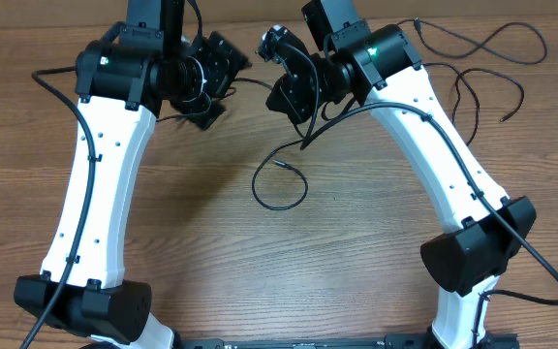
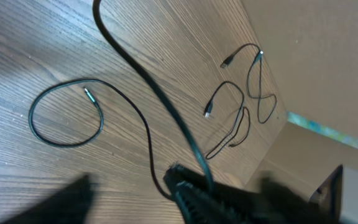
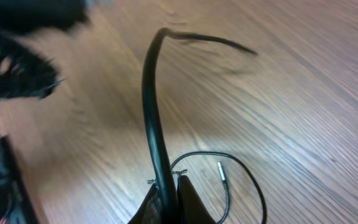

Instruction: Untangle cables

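A thin black cable lies in a loop (image 1: pixel 279 186) on the wooden table, its silver tip (image 3: pixel 221 171) inside the loop. From the loop it rises to my right gripper (image 3: pixel 165 191), which is shut on it; above the jaws the cable (image 3: pixel 149 106) arches up and ends free. My left gripper (image 1: pixel 209 85) hangs open just left of the right gripper (image 1: pixel 294 97), holding nothing. In the left wrist view its fingers (image 2: pixel 67 202) are dark blurs on either side of the right gripper. More cables (image 1: pixel 478 47) lie apart at the back right, also seen from the left wrist (image 2: pixel 253 84).
The table's far edge (image 2: pixel 272 74) and a wall lie just behind the separate cables. Both white arms (image 1: pixel 95 194) stretch from the front corners towards the back middle. Thick black arm wiring (image 1: pixel 541 271) hangs off the right arm.
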Controlling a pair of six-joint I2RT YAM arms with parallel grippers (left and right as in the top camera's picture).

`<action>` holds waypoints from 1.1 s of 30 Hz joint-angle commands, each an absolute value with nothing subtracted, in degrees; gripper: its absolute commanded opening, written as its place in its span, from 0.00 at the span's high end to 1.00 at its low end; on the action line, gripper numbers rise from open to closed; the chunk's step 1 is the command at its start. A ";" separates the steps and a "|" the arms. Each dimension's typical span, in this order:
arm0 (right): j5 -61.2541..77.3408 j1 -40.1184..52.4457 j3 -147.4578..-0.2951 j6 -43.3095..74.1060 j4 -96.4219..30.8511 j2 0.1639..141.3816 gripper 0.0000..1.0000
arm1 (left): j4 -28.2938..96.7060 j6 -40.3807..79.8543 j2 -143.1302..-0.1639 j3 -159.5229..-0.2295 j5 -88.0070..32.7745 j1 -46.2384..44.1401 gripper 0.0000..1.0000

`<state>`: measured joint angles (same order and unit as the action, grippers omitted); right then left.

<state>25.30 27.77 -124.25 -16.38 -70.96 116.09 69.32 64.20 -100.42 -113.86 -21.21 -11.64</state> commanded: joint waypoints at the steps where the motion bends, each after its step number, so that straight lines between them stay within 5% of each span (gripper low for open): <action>1: 19.09 27.57 -126.80 -11.27 -69.63 111.55 0.96 | 69.49 61.01 -100.40 -115.35 -20.36 -12.14 0.00; 10: 0.05 24.03 -126.89 4.36 -68.34 106.19 0.96 | 70.98 57.71 -100.40 -115.33 -17.45 -12.14 0.00; 23: 16.25 6.63 -126.89 10.07 -74.35 95.02 0.96 | 72.20 57.60 -100.40 -115.33 -14.96 -12.14 0.00; 33: 18.96 4.62 -126.89 10.81 -73.56 88.84 0.96 | 72.20 57.60 -100.40 -115.33 -14.13 -12.14 0.00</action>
